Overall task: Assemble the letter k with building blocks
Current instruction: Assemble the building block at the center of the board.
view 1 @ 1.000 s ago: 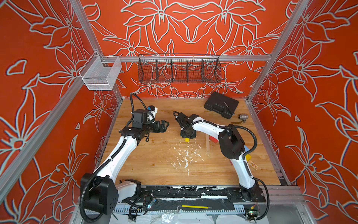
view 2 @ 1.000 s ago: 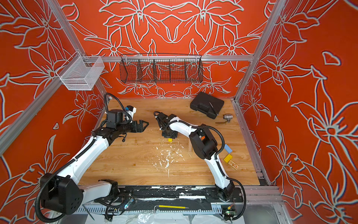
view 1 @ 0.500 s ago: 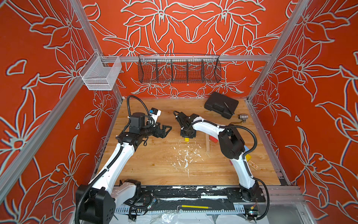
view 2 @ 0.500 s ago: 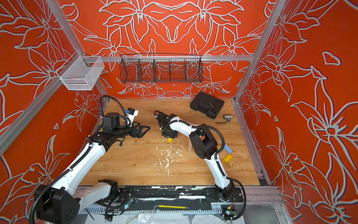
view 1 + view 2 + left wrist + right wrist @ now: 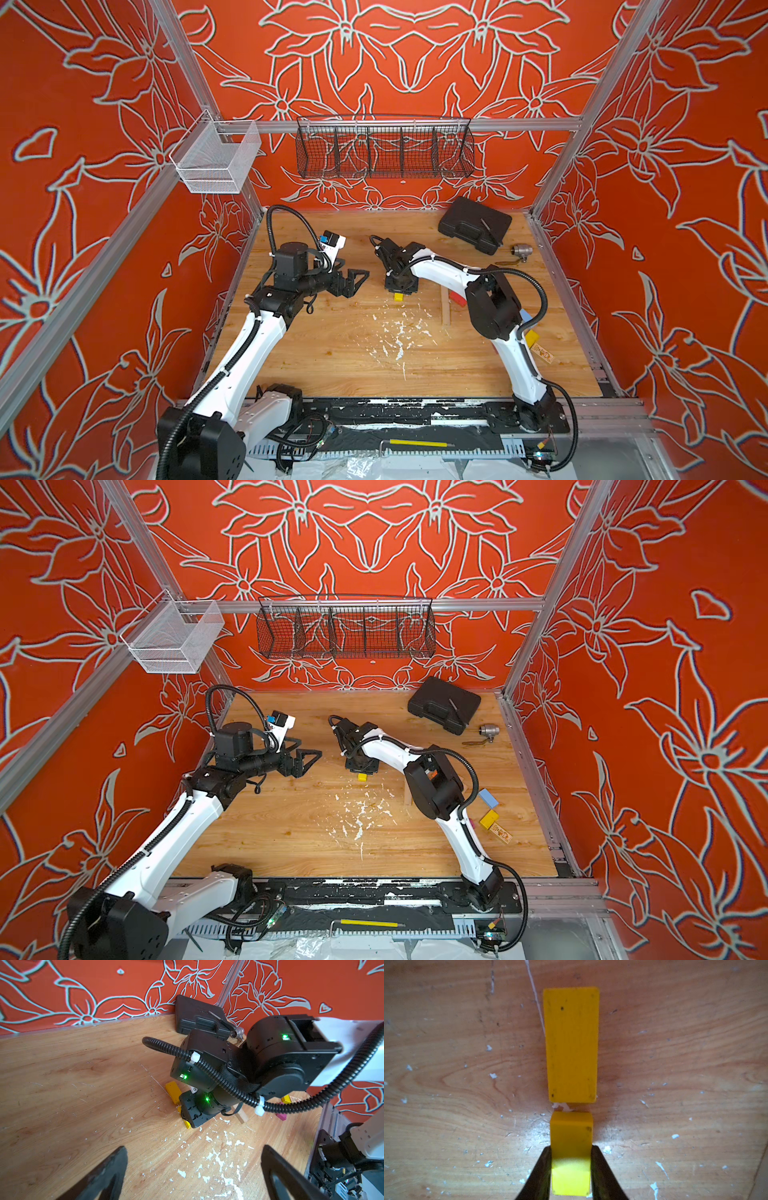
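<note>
Two yellow blocks lie end to end near the middle of the bench [image 5: 332,353], with a narrow gap between them. The flat yellow block [image 5: 572,1045] rests on the wood. The gripped yellow block [image 5: 571,1128] is pinched across its width by the right end effector [image 5: 571,1148], closed tight on it; whether this block touches the surface cannot be told. The left end effector [image 5: 356,280] hangs well apart from the pair, jaws spread wide, holding nothing. Beside the right arm lie a plain wood block [image 5: 445,305] and a red block [image 5: 457,297], the latter partly hidden. Near the bench's right edge lie a light blue block [image 5: 488,798], a spare yellow block [image 5: 489,818] and a printed block [image 5: 500,833]. In the back right corner stands a black case [image 5: 473,224], with a silver fitting [image 5: 520,250] near it.
</note>
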`<control>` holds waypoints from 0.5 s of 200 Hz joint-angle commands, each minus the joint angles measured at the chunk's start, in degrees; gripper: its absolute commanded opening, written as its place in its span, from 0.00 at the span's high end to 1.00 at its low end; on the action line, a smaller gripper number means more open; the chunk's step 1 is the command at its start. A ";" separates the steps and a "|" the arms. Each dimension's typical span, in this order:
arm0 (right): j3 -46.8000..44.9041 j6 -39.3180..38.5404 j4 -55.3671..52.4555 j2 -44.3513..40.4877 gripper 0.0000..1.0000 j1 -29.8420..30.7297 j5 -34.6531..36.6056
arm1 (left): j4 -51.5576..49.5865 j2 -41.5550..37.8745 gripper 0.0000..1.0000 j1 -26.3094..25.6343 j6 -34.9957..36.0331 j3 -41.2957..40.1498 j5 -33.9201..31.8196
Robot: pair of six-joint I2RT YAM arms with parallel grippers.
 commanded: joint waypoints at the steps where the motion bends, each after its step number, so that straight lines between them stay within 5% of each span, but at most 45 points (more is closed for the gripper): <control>1: 1.30 0.15 -1.73 2.64 0.69 -0.54 1.33 | 1.02 -0.39 0.03 0.30 0.72 -0.23 1.17; 100: 2.97 -0.29 -3.22 3.45 0.69 -0.89 2.89 | 1.06 0.00 0.03 0.30 0.63 -0.14 1.05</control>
